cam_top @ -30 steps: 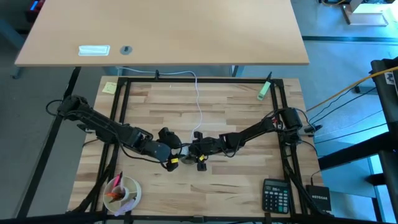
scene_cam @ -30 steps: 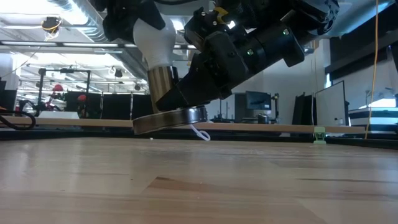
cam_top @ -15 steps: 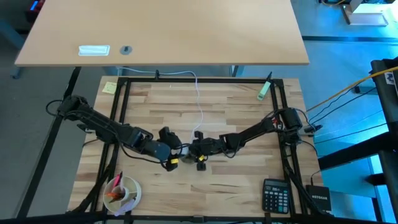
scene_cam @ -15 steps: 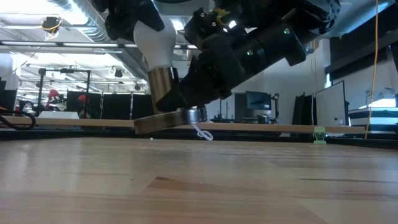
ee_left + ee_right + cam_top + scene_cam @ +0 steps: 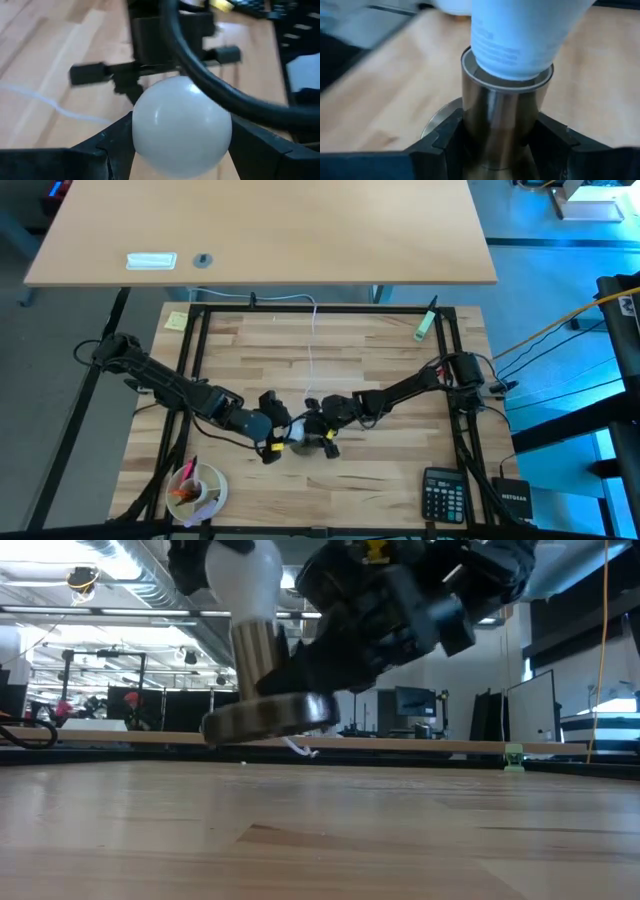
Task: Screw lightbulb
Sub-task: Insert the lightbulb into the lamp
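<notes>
Lightbulb point(image 5: 181, 123) held between the left gripper's point(image 5: 272, 426) two dark fingers point(image 5: 107, 145), which close on the white globe from either side. In the right wrist view, the bulb's tapering neck sits down inside the silvery socket point(image 5: 502, 117), and the right gripper point(image 5: 500, 145) clamps that metal barrel between its own fingers, one on each side. The low view shows the two grippers meeting just above the wooden table point(image 5: 320, 830), with the socket's round base point(image 5: 268, 717) lifted clear of the wood and slightly tilted. A thin white cord point(image 5: 314, 350) trails away from the socket across the table.

Judging from this, the bulb is partly seated and the turning is under way. To do it well, the left gripper should probably rotate the globe about the barrel's own axis, keeping bulb and socket in line so the thread does not cross. The right gripper needs a firm, unmoving hold so the barrel cannot spin along. Pressure on the glass should stay light, since a hard squeeze could crack it.
</notes>
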`<state>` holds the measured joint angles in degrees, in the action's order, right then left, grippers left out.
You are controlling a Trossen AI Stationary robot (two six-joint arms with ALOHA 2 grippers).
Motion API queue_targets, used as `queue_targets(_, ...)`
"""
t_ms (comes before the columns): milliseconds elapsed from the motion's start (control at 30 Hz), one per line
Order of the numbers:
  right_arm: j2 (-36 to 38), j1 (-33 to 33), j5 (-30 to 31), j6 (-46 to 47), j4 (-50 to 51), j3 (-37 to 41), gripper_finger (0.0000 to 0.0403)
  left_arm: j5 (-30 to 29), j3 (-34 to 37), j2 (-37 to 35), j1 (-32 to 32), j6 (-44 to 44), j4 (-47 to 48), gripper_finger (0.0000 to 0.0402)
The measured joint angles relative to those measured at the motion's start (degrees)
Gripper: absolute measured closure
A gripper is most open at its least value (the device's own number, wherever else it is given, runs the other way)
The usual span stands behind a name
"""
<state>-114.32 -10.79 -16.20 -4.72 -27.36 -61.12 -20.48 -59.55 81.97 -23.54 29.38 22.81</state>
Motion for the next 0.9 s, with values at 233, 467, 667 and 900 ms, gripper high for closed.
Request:
queue_targets(233, -0.1, 2.0, -18.0, -1.8, -1.6, 0.0, 0.0225, 4.6, 0.0, 0.0, 0.1, -5.1, -5.3, 0.0149)
queue_targets(467, -0.1, 3.3, -25.5, -4.8, -1.7, 0.0, 0.0225, 4.6, 0.1, 0.1, 0.2, -7.7, -7.1, 0.0149)
queue_targets(667, -0.1, 3.4, -23.1, -4.8, -1.2, 0.0, 0.0225, 4.4, 0.2, 0.1, 0.3, -8.8, -7.2, 0.0149)
queue_targets(900, 0.2, 3.5, -13.0, -1.6, 1.1, -0.1, 0.0223, 3.2, 0.4, 0.1, 0.4, -7.7, -5.7, 0.0149)
